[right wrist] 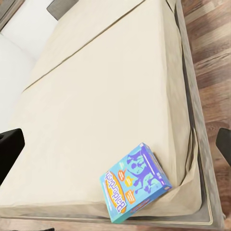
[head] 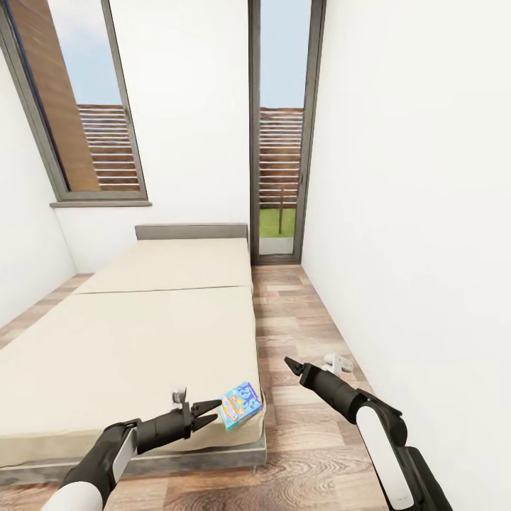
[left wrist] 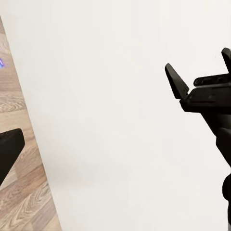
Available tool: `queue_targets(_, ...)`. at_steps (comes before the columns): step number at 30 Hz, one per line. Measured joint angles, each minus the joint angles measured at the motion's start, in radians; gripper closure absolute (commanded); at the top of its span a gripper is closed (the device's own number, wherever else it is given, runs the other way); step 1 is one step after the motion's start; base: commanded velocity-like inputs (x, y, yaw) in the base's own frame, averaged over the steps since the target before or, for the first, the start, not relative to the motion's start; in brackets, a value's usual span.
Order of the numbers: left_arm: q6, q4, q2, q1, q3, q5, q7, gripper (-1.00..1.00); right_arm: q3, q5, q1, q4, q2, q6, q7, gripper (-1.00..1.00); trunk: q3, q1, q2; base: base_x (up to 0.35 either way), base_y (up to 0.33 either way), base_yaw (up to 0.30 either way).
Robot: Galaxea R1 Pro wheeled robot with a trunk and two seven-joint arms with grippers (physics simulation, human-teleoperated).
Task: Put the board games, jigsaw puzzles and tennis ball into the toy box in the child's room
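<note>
My left gripper (head: 206, 414) hangs low over the near corner of the bed (head: 128, 341), its two dark fingers spread apart with nothing between them, their tips pointing toward the blue board game (head: 240, 404) and stopping just short of it. That game, a flat blue box printed with figures and an orange oval, lies at the bed's near right corner, tilted, with one edge reaching the corner of the mattress; in my right wrist view the same box (right wrist: 134, 181) sits on the cream sheet close to the grey bed frame, apart from any finger. My right gripper (head: 292, 365) is out over the wood plank floor (head: 298, 440) to the right of the bed, pointing away from me; its fingers are spread wide apart, and it carries nothing that I can see. In the left wrist view that right gripper (left wrist: 199, 77) appears against the white wall. Mounted on its wrist is a small white part (head: 339, 364) too small to make out. Further off, the mattress runs back in two sections split by one seam to a grey headboard (head: 191, 231). Behind that stand a slanted window (head: 78, 106) and a tall narrow glass door (head: 281, 135), with wooden slats and a patch of grass outside.
</note>
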Motion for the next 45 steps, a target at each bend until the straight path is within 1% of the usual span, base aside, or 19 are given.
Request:
queue_targets(6, -0.001, 0.000, -0.034, 0.001, 0.001, 0.006, 0.034, -1.00, 0.000, 0.000, 0.000, -0.002, 0.000, -0.001, 0.000, -1.00, 0.000, 0.000, 0.000, 0.000, 0.000, 0.000)
queue_targets(7, 0.000, 0.001, -0.045, 0.001, -0.002, 0.010, 0.140, -1.00, 0.000, 0.000, 0.000, -0.002, 0.000, -0.001, 0.000, -1.00, -0.003, 0.004, -0.007, 0.000, 0.000, 0.000)
queue_targets(11, 0.001, 0.001, -0.060, 0.002, -0.001, 0.014, 0.203, -1.00, 0.000, 0.000, 0.000, -0.002, 0.000, -0.001, 0.000, -1.00, -0.016, 0.019, -0.035, 0.000, 0.000, 0.000)
queue_targets(13, 0.001, 0.001, -0.065, 0.002, 0.000, 0.015, 0.216, -1.00, 0.000, 0.000, 0.000, -0.003, 0.000, -0.001, 0.000, -1.00, -0.022, 0.027, -0.049, 0.000, 0.000, 0.000)
queue_targets(17, 0.002, 0.002, -0.071, 0.002, 0.002, 0.015, 0.230, -1.00, 0.000, 0.000, 0.000, -0.003, 0.000, -0.001, 0.000, -1.00, -0.034, 0.042, -0.077, 0.000, 0.000, 0.000)
queue_targets(21, 0.001, 0.002, -0.076, 0.002, 0.002, 0.016, 0.235, -1.00, 0.000, 0.000, 0.000, -0.004, 0.000, -0.002, 0.000, -1.00, -0.034, 0.042, -0.077, 0.000, 0.000, 0.000)
queue_targets(36, -0.004, 0.001, -0.110, 0.005, 0.002, 0.015, 0.238, -1.00, 0.000, 0.000, 0.000, -0.005, 0.000, -0.002, -0.002, -1.00, -0.034, 0.042, -0.077, 0.000, 0.000, 0.000)
queue_targets(43, -0.035, -0.006, -0.115, 0.007, 0.003, 0.015, 0.238, -1.00, 0.000, 0.000, 0.000, -0.005, 0.000, -0.002, -0.003, -1.00, -0.034, 0.042, -0.077, 0.000, 0.000, 0.000)
queue_targets(45, -0.052, -0.007, -0.119, 0.008, 0.004, 0.015, 0.238, -1.00, 0.000, 0.000, 0.000, -0.005, 0.000, -0.002, -0.005, -1.00, -0.034, 0.042, -0.077, 0.000, 0.000, 0.000)
